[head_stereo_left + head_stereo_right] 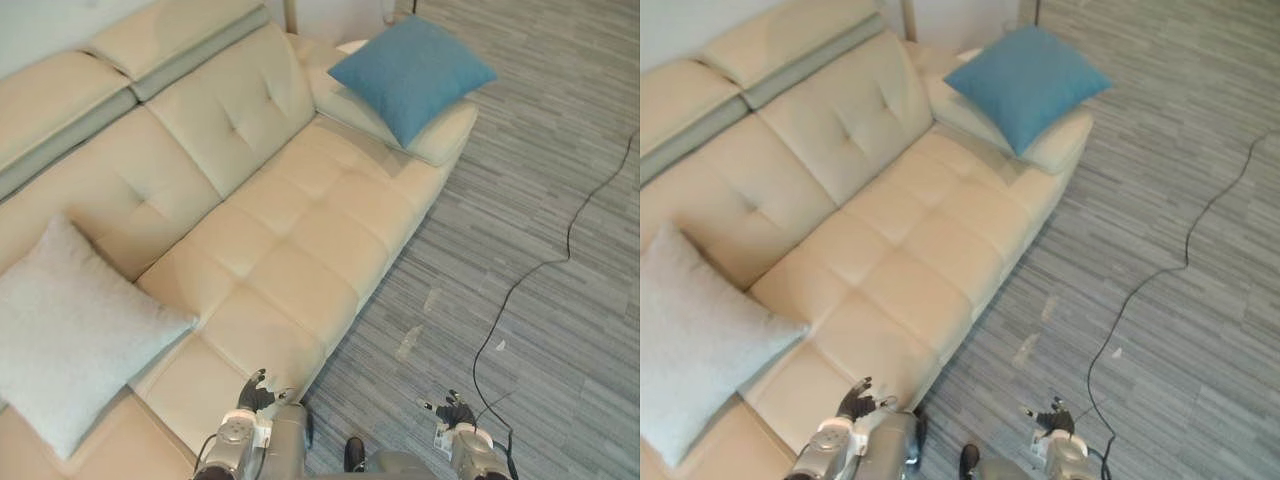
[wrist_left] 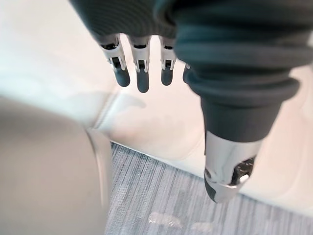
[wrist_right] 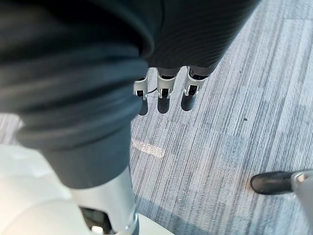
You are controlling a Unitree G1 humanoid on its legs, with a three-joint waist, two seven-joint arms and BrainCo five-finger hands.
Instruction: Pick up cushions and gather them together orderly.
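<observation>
Nearest to where I stand, at the bottom of the frame, the robot's left hand (image 1: 255,392) hangs low over the front edge of the cream sofa (image 1: 300,250). Its fingers (image 2: 142,78) are straight and spread with the thumb held apart, and there is nothing in them. The right hand (image 1: 455,410) sits at the lower right above the grey striped carpet (image 1: 560,330), and its fingers (image 3: 164,100) are likewise loose and extended around nothing. Both arms are moving. A little further in, at the lower left of the frame, a pale grey cushion (image 1: 70,340) leans on one corner against the sofa's backrest and rests on the seat. It is the closer of the two, and the left hand is the nearer one to it. The middle of the sofa between the cushions is bare seat. Farthest off, at the upper right of the frame, a blue cushion (image 1: 410,72) lies tilted on top of the padded armrest (image 1: 445,140) at the sofa's far end, propped there rather than set on the seat. The cushions lie well apart at opposite ends, so the gathering looks not yet started. My guess is that the grey one is the sensible first pick, and that the blue one would need the robot to move along the sofa.
</observation>
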